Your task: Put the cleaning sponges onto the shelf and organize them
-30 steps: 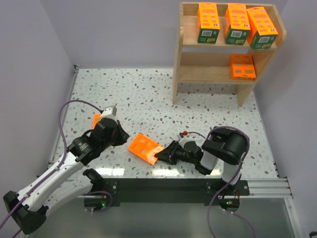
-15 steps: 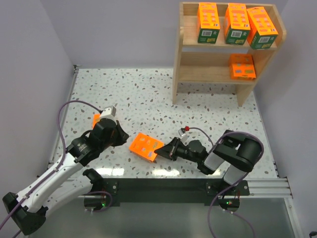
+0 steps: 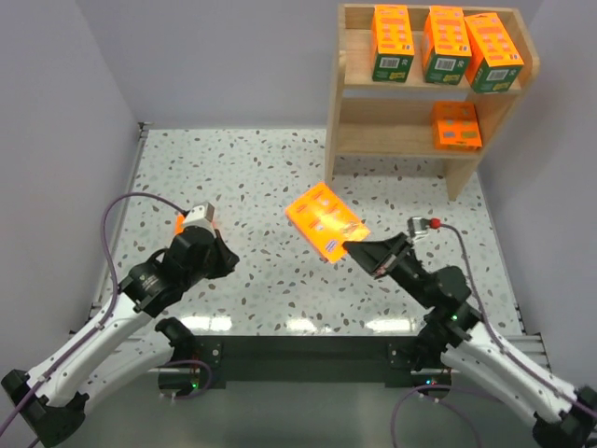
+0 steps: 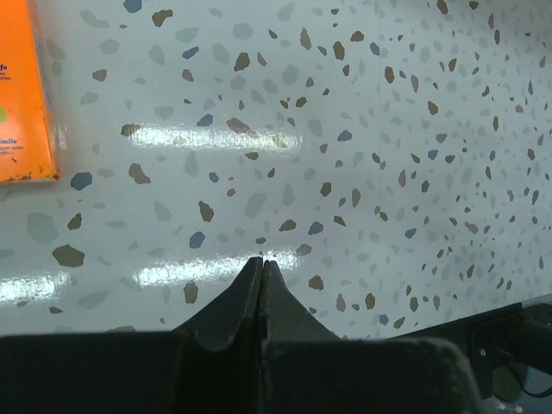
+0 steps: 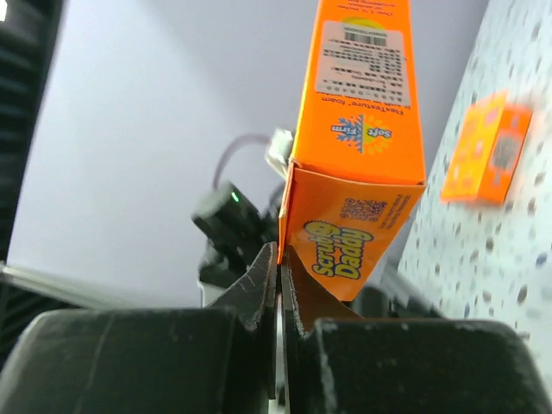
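Observation:
My right gripper [image 3: 354, 248] is shut on the edge of an orange sponge pack [image 3: 326, 220] and holds it in the air above the middle of the table; in the right wrist view the jaws [image 5: 279, 255] pinch the flap of this pack [image 5: 362, 129]. My left gripper [image 3: 224, 259] is shut and empty, low over the table, its jaws together [image 4: 261, 264]. Another orange pack [image 3: 182, 223] lies beside it, half hidden by the arm, and shows at the left wrist view's upper left [image 4: 26, 86]. The wooden shelf [image 3: 392, 140] stands at the far right.
Three green-banded packs [image 3: 447, 45] stand on the shelf's top tier. One orange pack [image 3: 456, 125] lies at the right of the lower tier. The lying pack also shows in the right wrist view [image 5: 486, 151]. A black rail [image 3: 308, 350] runs along the table's near edge.
My right arm has lifted the orange pack off the table and carried it up and farther back towards the shelf. My left arm has hardly moved.

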Controlling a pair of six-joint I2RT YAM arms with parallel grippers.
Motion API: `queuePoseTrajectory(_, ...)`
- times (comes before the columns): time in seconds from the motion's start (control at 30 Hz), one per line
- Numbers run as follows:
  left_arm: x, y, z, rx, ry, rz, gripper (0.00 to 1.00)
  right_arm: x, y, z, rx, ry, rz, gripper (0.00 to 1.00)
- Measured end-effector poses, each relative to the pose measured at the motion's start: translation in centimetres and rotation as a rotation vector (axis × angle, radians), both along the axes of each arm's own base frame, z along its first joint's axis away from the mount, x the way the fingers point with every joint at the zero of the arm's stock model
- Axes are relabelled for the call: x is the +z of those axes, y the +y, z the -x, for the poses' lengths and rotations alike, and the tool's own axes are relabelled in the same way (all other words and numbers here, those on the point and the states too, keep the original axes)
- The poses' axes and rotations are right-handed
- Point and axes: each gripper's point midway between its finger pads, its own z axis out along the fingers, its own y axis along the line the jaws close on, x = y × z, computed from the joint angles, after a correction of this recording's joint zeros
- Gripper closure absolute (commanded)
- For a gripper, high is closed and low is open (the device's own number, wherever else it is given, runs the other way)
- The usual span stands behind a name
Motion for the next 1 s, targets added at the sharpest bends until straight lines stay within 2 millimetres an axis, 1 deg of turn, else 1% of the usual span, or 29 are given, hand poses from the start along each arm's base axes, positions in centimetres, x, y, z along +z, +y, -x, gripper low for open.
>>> queuePoseTrajectory(0.1, 0.2, 0.1, 0.1, 0.001, -0.004, 0.003, 1.00, 4.3, -4.9, -0.6, -0.184, -0.052, -0.003, 1.00)
queuePoseTrajectory(0.13, 0.2, 0.1, 0.1, 0.000, -0.005, 0.003, 1.00, 5.3, -6.3, -0.6, -0.237, -0.060, 0.004, 1.00)
queuePoseTrajectory(0.2, 0.4, 0.1, 0.1, 0.000, -0.007, 0.005, 1.00, 6.4, -7.9, -0.8, -0.306, -0.060, 0.035, 1.00)
queuePoseTrajectory(0.23, 0.4, 0.0, 0.1, 0.000, -0.008, 0.005, 1.00, 6.4, -8.2, -0.9, -0.326, -0.051, 0.057, 1.00)
queuePoseTrajectory(0.27, 0.4, 0.0, 0.0, -0.001, -0.007, 0.005, 1.00, 5.9, -8.4, -1.2, -0.345, -0.033, 0.087, 1.00)
queuePoseTrajectory(0.37, 0.4, -0.1, 0.0, -0.005, -0.001, 0.003, 1.00, 3.8, -8.6, -2.8, -0.400, 0.034, 0.182, 1.00)
queuePoseTrajectory(0.43, 0.5, -0.2, 0.0, -0.009, 0.002, 0.006, 1.00, 2.1, -8.6, -4.3, -0.442, 0.085, 0.255, 1.00)
queuePoseTrajectory(0.5, 0.8, -0.3, 0.0, -0.010, -0.004, 0.011, 1.00, 1.2, -8.6, -5.3, -0.474, 0.109, 0.298, 1.00)
queuePoseTrajectory(0.6, 1.6, -0.4, -0.1, -0.012, -0.021, 0.023, 1.00, 0.3, -9.4, -6.8, -0.538, 0.129, 0.338, 1.00)
queuePoseTrajectory(0.7, 2.0, -0.3, 0.0, -0.014, -0.030, 0.032, 1.00, 0.6, -10.8, -8.1, -0.607, 0.131, 0.331, 1.00)
queuePoseTrajectory(0.87, 2.2, -0.2, 0.3, -0.019, -0.033, 0.039, 1.00, 2.5, -13.3, -10.3, -0.712, 0.105, 0.257, 1.00)
queuePoseTrajectory(0.93, 2.2, -0.3, 0.3, -0.021, -0.035, 0.042, 1.00, 3.3, -14.2, -11.7, -0.741, 0.097, 0.210, 1.00)
queuePoseTrajectory(1.0, 2.2, -0.2, 0.4, -0.023, -0.033, 0.038, 1.00, 3.6, -15.2, -13.2, -0.765, 0.096, 0.169, 1.00)
